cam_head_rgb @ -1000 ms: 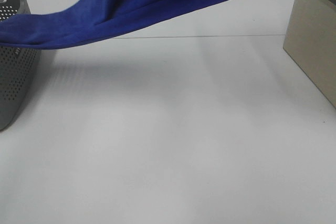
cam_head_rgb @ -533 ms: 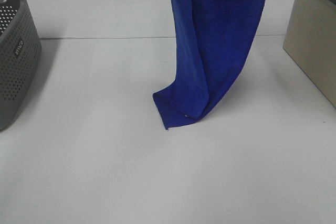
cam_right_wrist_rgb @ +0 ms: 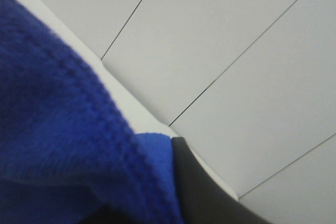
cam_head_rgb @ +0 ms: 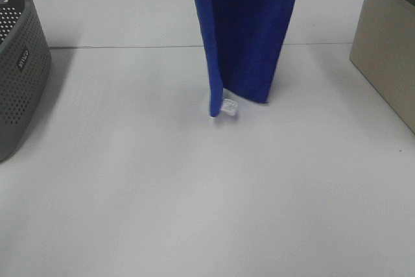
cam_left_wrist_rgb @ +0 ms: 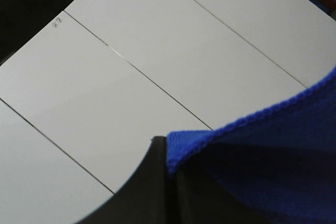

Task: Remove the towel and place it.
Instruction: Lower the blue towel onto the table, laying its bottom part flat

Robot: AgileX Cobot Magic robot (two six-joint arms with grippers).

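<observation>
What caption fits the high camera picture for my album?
Blue towel hanging straight down over the white table, grey basket at left.

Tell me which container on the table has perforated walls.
The grey basket at the left edge: its wall is dotted with holes, while the beige box at the right has plain sides.

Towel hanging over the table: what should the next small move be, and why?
Probably keep it up and draw the two grippers apart, so it opens out before being lowered. The towel hangs straight down, out of the basket, its bottom corner with the white tag at or just above the table.
</observation>
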